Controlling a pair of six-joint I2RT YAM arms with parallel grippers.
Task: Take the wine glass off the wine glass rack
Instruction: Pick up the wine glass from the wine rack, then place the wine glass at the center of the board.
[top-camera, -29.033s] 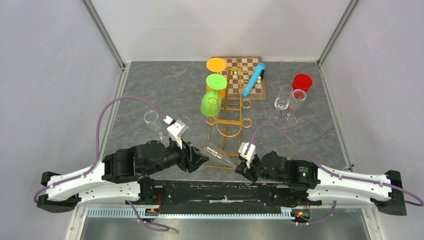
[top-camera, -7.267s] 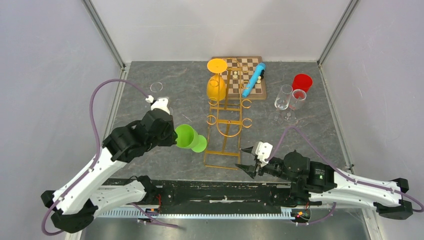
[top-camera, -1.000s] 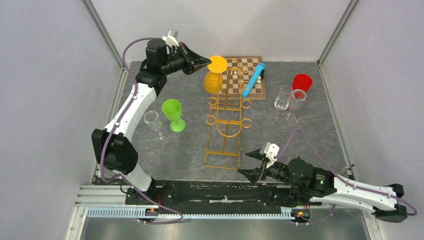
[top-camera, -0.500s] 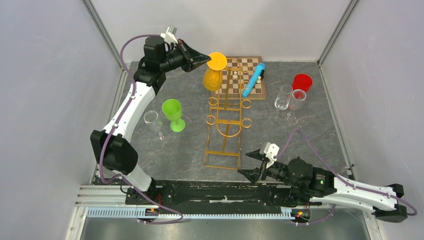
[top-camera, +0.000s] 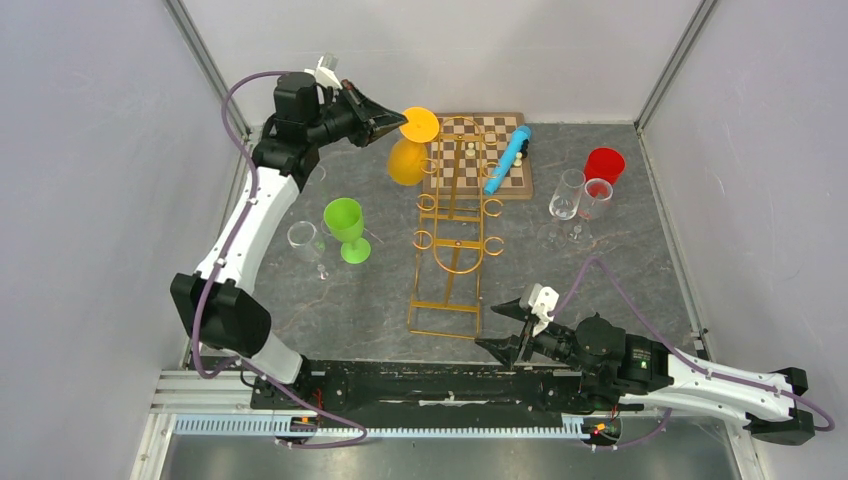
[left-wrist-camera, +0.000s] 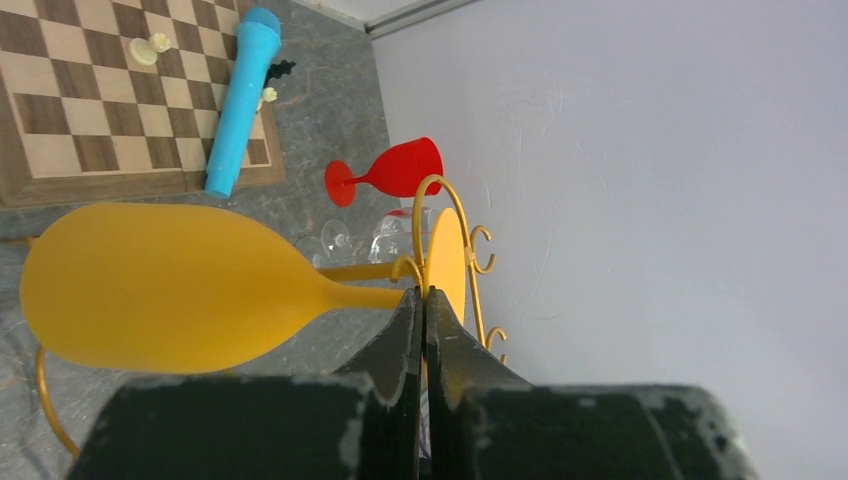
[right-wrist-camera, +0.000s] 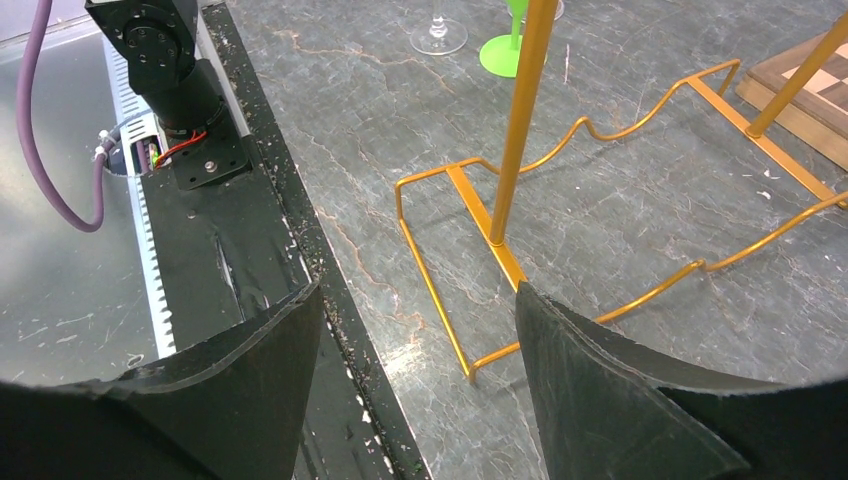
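right wrist view shows the right gripper (right-wrist-camera: 415, 330) low over the near edge of the table (top-camera: 620, 280). its jaws are spread wide and nothing is between them. the base of the rack (right-wrist-camera: 518, 130) lies just in front of it.

further in, a green glass (top-camera: 345, 222) stands upright on the table, left of the rack and apart from it.

at the far end the left gripper (top-camera: 398, 122) is up beside the top of the rack. its jaws are pressed together on the thin stem of the orange glass (top-camera: 405, 162), close to the foot. the glass hangs tilted, bowl down, at the left side of the top hooks. in the left wrist view one curled hook sits just beside the stem, and i cannot tell if they touch.

i think the danger is at this hook. if the arm pulls sideways before the stem and foot are free, the foot may catch. then the light wire rack could be dragged or tipped toward the chessboard (top-camera: 497, 125) behind it. the grip is also weak, because the stem is round and narrow and the bowl hangs far from the fingers. so the glass may turn or slide in the pinch. on the way down, the green glass stands near the likely path and could be knocked.
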